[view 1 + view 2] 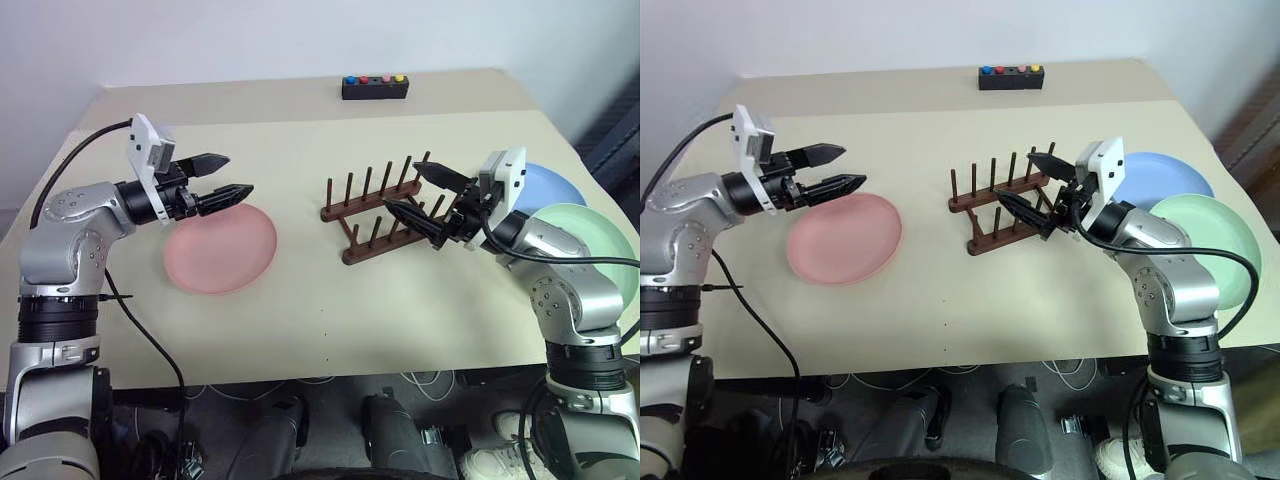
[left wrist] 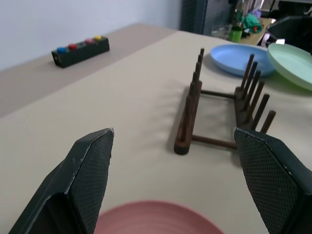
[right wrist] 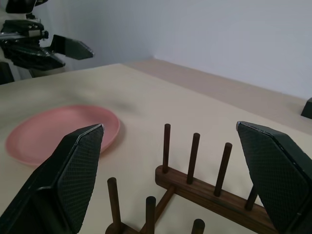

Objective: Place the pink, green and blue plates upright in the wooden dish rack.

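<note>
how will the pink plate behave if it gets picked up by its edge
The pink plate looks rigid and probably light. Lying flat with a shallow rim, it may slide before lifting. Its matte surface likely grips reasonably well.

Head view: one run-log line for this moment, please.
rack: no plates | pink plate: flat, left of rack | blue, green plates: flat, right | left gripper, right gripper: open, holding nothing
</note>
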`<state>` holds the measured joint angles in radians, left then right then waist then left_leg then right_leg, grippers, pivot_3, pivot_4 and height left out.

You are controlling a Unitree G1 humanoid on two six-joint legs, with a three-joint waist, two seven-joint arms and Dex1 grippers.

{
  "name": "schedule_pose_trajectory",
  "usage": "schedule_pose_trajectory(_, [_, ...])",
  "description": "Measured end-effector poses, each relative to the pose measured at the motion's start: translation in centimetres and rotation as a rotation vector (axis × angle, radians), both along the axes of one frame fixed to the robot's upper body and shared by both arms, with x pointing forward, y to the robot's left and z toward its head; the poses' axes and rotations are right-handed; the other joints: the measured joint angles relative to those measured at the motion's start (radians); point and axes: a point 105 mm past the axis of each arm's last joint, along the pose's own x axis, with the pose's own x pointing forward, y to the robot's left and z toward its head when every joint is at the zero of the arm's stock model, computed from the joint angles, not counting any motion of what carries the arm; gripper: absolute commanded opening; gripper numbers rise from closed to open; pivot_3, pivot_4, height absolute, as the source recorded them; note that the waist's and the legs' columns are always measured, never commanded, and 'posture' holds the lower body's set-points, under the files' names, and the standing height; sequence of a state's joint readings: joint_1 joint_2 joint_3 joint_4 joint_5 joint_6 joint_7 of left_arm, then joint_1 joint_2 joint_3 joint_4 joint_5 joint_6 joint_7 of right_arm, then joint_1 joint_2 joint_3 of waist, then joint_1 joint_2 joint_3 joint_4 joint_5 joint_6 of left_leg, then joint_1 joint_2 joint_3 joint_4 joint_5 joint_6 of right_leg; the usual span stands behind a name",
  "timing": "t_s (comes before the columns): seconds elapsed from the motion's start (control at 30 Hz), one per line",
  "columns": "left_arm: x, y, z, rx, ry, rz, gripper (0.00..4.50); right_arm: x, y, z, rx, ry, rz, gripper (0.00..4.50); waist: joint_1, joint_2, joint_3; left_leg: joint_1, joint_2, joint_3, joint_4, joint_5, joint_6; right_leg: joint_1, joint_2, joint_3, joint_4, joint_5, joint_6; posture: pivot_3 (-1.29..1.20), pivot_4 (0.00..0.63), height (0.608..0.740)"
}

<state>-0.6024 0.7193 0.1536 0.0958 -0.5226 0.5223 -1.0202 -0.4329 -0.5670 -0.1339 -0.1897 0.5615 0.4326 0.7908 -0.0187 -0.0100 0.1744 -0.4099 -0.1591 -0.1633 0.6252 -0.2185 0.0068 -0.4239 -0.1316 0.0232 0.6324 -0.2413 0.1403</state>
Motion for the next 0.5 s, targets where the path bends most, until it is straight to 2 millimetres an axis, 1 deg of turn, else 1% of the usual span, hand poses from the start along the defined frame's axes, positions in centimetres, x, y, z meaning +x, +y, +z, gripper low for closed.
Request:
schedule_pose_trajectory(0.1, [-0.07,0.2,-0.69,-0.002,0.022,0.009,4.04,0.21,0.06,0.21,-0.01,-0.006,0.008,4.47,0.004,0.0,0.0,0.0,0.0,0.0,0.0,0.0,0.0,0.0,0.0,0.0,0.0,0.0,0.0,0.0,0.15,0.74])
schedule_pose_trajectory(0.37, [0.22,0.51,-0.21,-0.021,-0.006,0.047,4.04,0.55,0.25,0.5,-0.024,-0.017,0.016,4.47,0.006,0.0,0.0,0.0,0.0,0.0,0.0,0.0,0.0,0.001,0.0,0.0,0.0,0.0,0.0,0.0,0.15,0.74])
schedule_pose_trajectory(0.5, [0.34,0.22,-0.28,-0.036,-0.005,0.046,4.04,0.74,0.01,0.27,-0.027,-0.017,0.01,4.47,0.006,0.0,0.0,0.0,0.0,0.0,0.0,0.0,0.0,0.001,0.0,0.0,0.0,0.0,0.0,0.0,0.15,0.74])
